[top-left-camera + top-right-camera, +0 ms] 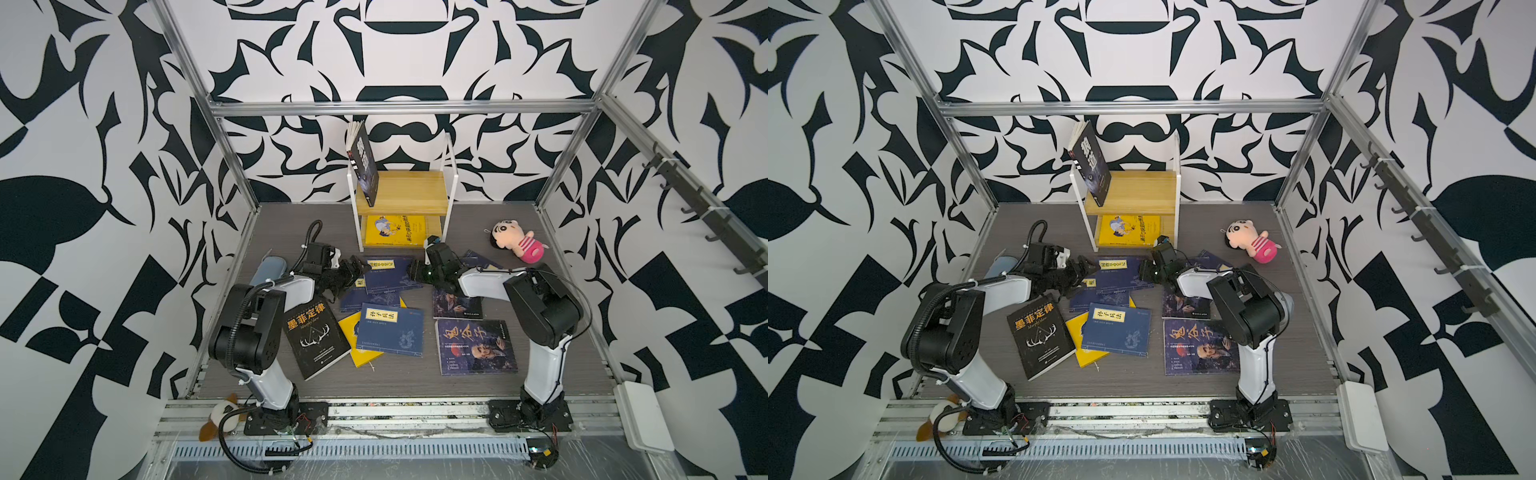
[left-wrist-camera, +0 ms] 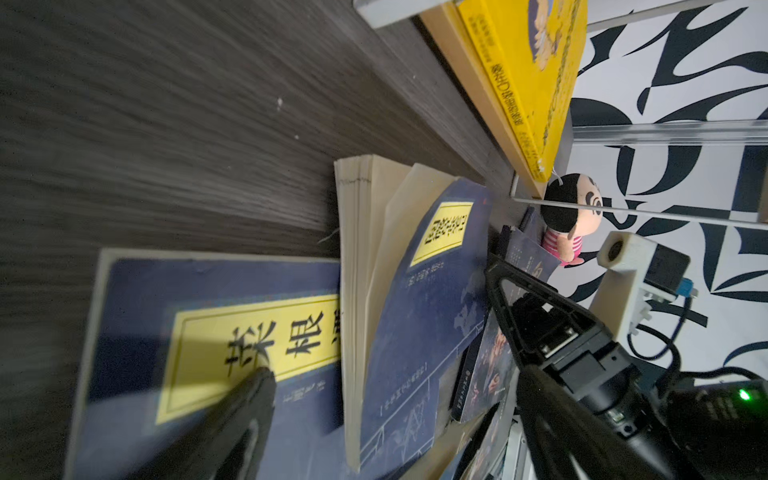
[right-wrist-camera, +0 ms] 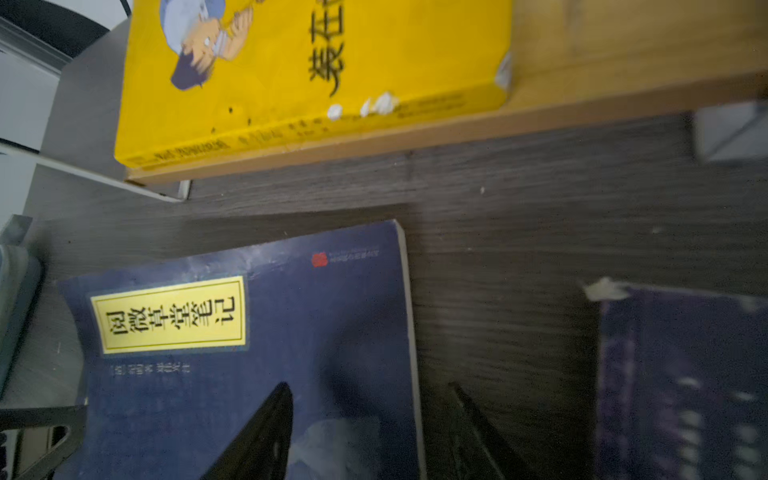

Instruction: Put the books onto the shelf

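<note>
Currently, the left gripper [image 1: 358, 266] and right gripper [image 1: 413, 270] are flanking one navy book [image 1: 392, 272] in front of the shelf [image 1: 401, 193].

The yellow-labelled navy book is lying on the table [image 1: 399, 382], overlapping a lower navy book [image 2: 137, 332]. The left gripper is standing wide apart at its left edge and is gripping nothing, with one finger [image 2: 253, 407] over the lower book's label. The right gripper is standing partly apart at the right edge. One finger [image 3: 266, 428] is hovering over the cover, the other [image 3: 478, 428] over bare table, so the book's edge is lying between them. Contact cannot be confirmed, as the view is blurred. A dark book [image 1: 365, 166] is leaning on the shelf's top tier, and a yellow book [image 1: 395, 228] is lying flat on the lower tier.
</note>
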`<state>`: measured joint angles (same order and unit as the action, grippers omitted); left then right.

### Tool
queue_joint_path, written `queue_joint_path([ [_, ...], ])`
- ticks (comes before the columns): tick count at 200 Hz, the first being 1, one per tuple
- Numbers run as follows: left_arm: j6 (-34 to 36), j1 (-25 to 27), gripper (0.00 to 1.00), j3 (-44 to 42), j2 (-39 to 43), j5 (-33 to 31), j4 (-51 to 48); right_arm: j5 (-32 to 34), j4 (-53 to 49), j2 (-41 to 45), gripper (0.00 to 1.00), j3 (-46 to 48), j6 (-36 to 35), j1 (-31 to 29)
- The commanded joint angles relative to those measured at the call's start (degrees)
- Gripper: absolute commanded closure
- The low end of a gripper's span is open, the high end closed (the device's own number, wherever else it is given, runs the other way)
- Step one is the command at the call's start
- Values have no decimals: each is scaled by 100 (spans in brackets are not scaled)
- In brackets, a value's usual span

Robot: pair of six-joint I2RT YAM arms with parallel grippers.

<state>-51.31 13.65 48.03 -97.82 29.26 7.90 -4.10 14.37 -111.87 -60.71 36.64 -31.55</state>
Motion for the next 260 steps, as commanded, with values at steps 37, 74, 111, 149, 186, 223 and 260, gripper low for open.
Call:
queue_joint_path([
  [37, -297, 59, 11, 356, -579, 324, 10, -160, 312, -137, 43, 21, 546, -294],
  [74, -370, 74, 25, 356, -651, 424, 28, -273, 430, -264, 43, 95, 648, -437],
  [111, -405, 101, 43, 304, -409, 399, 45, -250, 304, -151, 43, 77, 521, -489],
  [149, -377, 94, 73, 253, -62, 327, 0, -155, 368, -144, 43, 162, 536, -575],
  [186, -336, 95, 100, 158, 246, 169, -93, -25, 399, 120, 42, 377, 448, -670],
  [223, -339, 112, 100, 96, 695, 94, -239, 322, 104, 877, 38, 665, 114, -768],
  [260, -85, 123, 100, -129, 1504, 61, -318, 1087, -288, 1803, 34, 987, -540, -1088],
])
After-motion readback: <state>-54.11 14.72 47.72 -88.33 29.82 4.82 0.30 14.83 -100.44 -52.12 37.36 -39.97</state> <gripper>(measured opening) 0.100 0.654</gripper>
